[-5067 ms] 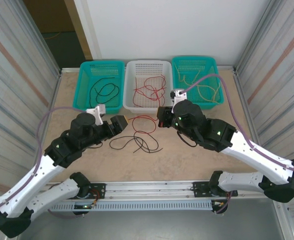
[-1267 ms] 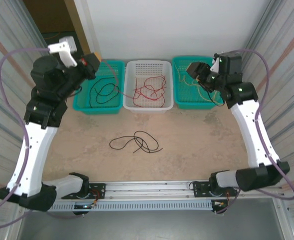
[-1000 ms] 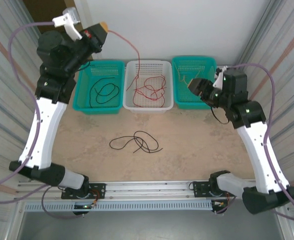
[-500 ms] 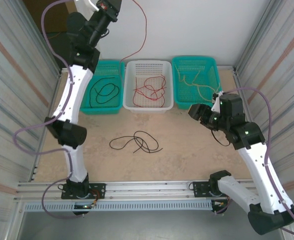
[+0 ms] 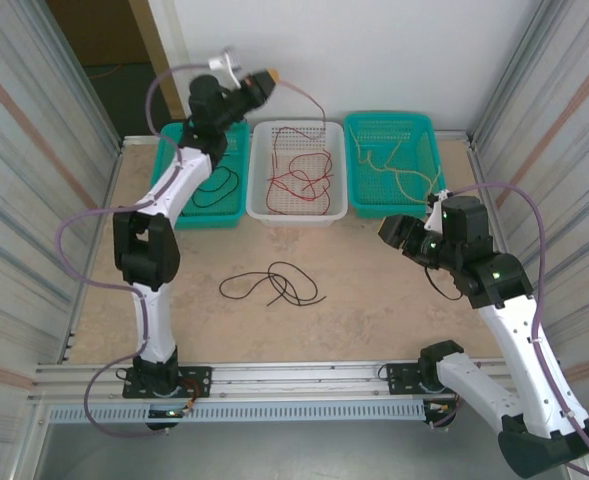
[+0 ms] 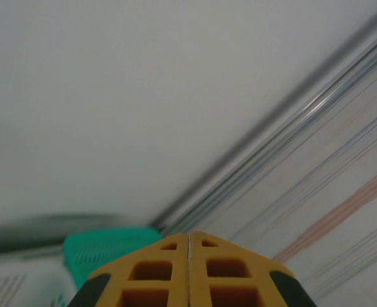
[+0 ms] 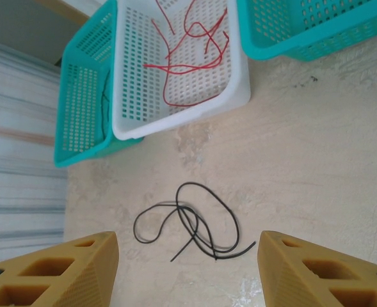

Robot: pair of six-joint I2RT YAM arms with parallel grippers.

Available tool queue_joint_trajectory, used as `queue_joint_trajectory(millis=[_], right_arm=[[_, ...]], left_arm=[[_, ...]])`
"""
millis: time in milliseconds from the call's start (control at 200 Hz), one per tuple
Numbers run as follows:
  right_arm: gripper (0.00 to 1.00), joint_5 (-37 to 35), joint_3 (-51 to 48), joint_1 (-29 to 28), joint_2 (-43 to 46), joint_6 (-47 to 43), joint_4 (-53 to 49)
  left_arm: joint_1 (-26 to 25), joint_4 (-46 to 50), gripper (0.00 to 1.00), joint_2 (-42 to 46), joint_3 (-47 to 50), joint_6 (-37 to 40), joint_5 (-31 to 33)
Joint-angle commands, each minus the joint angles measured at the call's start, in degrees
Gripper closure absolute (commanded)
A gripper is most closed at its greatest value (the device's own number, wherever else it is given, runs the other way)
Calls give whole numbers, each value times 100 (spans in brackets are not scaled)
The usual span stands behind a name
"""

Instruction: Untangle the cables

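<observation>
Beige worktop [image 5: 374,320] under a white wall, baskets along the far edge. Left pincer [image 5: 259,82] down from its high lift of a moment ago, clamped shut on the red cable [image 5: 312,92], slack now arcing into the white basket [image 5: 294,215]. Right pincer [image 7: 188,256] drawn back from the far baskets, jaws wide and empty, above the black cables [image 7: 188,220] left on the worktop. Red nearly sorted, black likely next.
</observation>
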State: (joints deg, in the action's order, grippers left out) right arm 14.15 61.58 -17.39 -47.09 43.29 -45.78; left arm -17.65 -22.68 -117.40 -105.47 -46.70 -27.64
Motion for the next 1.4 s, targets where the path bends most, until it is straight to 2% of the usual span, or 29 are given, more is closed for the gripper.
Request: queue_joint_trajectory(millis=[0,100,115,200,306,401,501,621,807,952,1162,1398], right_arm=[[42,-13,-50,-33,121,-156,-112],[42,43,-91,-45,136,-116,-73],[42,50,-100,-43,145,-98,-56],[42,85,-120,-41,148,-65,-28],[42,105,-94,-69,131,-57,-36],[42,121,-57,-104,130,-57,-53],[41,108,-19,-210,86,-59,-4],[41,-254,12,-710,-152,-139,48],[41,-1069,-225,-2308,-920,-214,358],[43,-1353,-365,-3403,-2133,-228,806],[50,-1362,509,-3921,-4024,-275,738],[52,-1067,1249,-4215,-5357,520,751]], left_arm=[[-228,-370,100,862,974,487,-266],[-420,-285,99,1306,2054,680,-46],[-447,-297,96,1365,2196,687,-36],[-537,-286,64,1719,2911,638,180],[-578,-134,44,2234,3535,625,515],[-582,536,35,2774,3668,854,702],[-589,1325,30,3408,3691,1088,839],[-591,2562,30,4334,3776,1326,1178],[-582,4731,35,5685,4274,1539,1567],[-582,5827,42,6775,5048,1332,1629],[-581,6496,54,7936,5935,685,1542],[-573,6847,65,8092,5917,614,1863]])
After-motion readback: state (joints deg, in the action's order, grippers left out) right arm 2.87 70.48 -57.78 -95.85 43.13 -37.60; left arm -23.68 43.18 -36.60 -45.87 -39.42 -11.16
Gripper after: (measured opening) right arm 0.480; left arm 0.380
